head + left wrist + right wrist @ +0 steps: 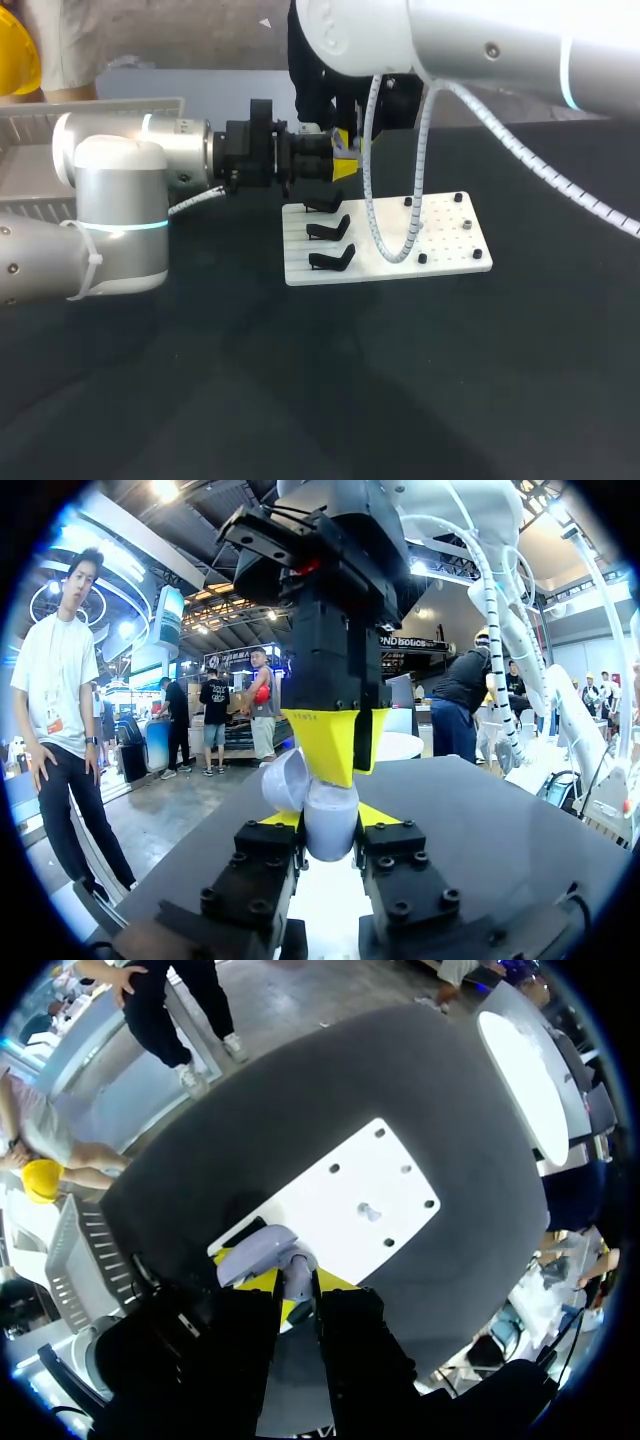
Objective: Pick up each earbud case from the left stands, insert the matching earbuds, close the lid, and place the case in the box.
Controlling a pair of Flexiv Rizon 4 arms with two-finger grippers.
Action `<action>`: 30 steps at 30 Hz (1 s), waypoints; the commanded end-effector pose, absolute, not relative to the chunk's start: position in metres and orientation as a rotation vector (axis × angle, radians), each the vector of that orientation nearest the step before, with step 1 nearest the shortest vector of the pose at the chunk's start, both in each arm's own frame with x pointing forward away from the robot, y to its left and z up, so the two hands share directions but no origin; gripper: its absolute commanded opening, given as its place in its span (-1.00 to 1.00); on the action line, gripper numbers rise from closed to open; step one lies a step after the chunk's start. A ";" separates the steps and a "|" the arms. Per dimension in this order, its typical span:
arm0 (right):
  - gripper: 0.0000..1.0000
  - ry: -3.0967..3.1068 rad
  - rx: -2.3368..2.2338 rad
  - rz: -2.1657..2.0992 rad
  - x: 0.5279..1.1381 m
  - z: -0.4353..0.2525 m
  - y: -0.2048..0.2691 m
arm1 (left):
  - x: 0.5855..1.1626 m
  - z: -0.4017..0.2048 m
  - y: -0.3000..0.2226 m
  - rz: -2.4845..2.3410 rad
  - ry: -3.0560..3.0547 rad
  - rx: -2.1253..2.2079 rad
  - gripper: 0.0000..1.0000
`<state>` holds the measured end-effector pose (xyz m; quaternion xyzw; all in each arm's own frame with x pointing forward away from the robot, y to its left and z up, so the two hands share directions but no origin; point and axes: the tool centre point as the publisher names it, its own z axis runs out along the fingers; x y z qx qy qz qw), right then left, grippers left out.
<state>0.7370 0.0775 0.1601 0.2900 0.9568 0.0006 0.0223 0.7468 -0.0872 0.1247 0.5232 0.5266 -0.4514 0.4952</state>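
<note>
Even o'head light, soft shadows on table — ceiling lamps bright

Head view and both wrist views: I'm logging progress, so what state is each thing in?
left gripper: shut on earbud case
earbud case: lid open
right gripper: at the earbud case, grip unclear
stands: all three empty

Dark matte table, broad and flat, soft shadows across its surface
</note>
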 end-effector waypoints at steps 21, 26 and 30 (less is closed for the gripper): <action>-0.11 2.934 0.782 0.114 0.720 0.179 0.081 | 0.745 0.124 -0.087 -1.088 1.272 1.262 -1.00; 0.45 2.871 0.612 0.179 0.690 0.193 0.069 | 0.745 0.124 -0.087 -1.088 1.272 1.262 -1.00; 1.00 2.841 0.521 0.178 0.673 0.196 0.054 | 0.745 0.124 -0.087 -1.088 1.272 1.262 -1.00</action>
